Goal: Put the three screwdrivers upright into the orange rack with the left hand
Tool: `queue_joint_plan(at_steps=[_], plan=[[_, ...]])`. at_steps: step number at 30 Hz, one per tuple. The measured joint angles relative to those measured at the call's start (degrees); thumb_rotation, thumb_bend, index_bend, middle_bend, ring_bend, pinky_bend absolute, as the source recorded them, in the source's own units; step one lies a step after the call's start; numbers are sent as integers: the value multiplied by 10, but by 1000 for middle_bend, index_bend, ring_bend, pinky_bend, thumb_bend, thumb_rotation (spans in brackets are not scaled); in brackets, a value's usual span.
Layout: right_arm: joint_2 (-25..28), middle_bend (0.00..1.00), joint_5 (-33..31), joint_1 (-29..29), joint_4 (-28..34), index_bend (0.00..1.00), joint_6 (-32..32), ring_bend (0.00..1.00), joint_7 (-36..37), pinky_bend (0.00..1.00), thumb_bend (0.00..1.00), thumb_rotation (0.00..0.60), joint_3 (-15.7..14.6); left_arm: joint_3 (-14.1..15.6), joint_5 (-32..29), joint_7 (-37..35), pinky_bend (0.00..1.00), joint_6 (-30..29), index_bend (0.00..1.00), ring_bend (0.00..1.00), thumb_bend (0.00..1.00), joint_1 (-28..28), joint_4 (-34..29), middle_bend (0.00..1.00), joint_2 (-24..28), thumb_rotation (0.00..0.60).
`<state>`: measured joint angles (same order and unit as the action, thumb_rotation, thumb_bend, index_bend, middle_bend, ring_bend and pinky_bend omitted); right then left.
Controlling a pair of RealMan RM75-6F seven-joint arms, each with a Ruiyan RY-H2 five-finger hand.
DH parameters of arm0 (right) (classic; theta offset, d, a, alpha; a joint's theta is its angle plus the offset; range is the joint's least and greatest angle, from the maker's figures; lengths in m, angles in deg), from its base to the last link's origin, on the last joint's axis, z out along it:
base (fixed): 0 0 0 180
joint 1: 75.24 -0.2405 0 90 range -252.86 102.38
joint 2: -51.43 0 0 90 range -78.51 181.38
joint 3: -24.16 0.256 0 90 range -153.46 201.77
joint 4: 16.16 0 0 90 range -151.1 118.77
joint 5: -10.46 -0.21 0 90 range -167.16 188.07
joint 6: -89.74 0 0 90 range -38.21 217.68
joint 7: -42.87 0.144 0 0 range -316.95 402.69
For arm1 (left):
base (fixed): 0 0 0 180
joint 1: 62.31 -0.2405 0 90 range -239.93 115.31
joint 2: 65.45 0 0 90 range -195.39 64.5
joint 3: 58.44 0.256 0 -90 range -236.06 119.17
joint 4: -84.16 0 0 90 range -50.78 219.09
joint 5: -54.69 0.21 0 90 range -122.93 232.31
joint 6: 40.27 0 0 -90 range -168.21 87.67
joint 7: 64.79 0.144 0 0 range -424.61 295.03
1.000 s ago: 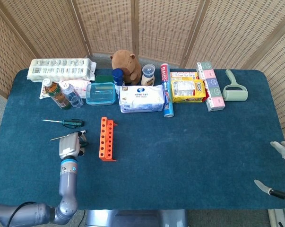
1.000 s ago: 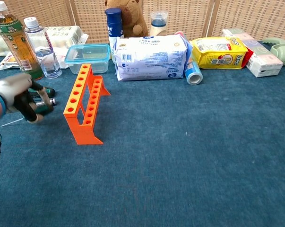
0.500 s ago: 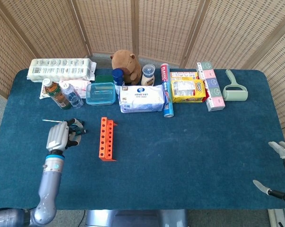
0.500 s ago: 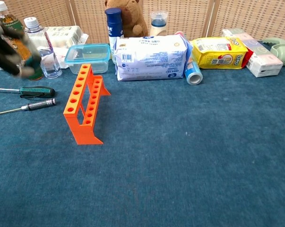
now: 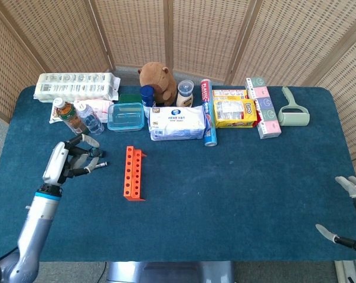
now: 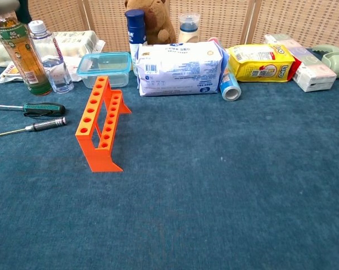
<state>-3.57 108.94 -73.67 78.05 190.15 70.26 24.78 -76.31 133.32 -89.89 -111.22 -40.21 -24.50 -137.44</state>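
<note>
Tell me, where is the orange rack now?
In the chest view the orange rack stands left of centre on the blue table, right of two lying screwdrivers, before the clear box.

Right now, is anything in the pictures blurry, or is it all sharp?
Chest view: the orange rack and the screwdrivers are sharp; only a smeared shape at the top left corner is blurred. Head view: even, soft light, and the left robot hand looks crisp.

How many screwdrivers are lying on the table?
2 visible: a green-handled screwdriver and, just in front of it, a black-handled screwdriver, both left of the orange rack. A third may be hidden.
</note>
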Motion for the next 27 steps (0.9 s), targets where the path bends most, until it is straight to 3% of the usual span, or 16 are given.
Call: queue_joint_plan(at_steps=[9, 14, 18, 27], plan=[[-1, 147, 2, 0, 2, 71, -2, 87, -6, 23, 32, 600, -2, 80, 186, -372, 950, -16, 553, 976, 441, -11, 27, 977, 63, 600], [0, 147, 0, 0, 1, 71, -1, 87, -2, 23, 31, 600, -1, 139, 261, -524, 950, -27, 552, 976, 440, -2, 42, 977, 100, 600], [0, 147, 0, 0, 0, 71, -1, 87, -2, 23, 32, 600, -1, 174, 284, -551, 951, -15, 552, 976, 440, 18, 44, 977, 129, 600], [-1, 147, 0, 0, 0, 71, -3, 87, -4, 23, 31, 600, -2, 175, 231, -526, 951, 45, 553, 976, 440, 64, 28, 978, 136, 600]])
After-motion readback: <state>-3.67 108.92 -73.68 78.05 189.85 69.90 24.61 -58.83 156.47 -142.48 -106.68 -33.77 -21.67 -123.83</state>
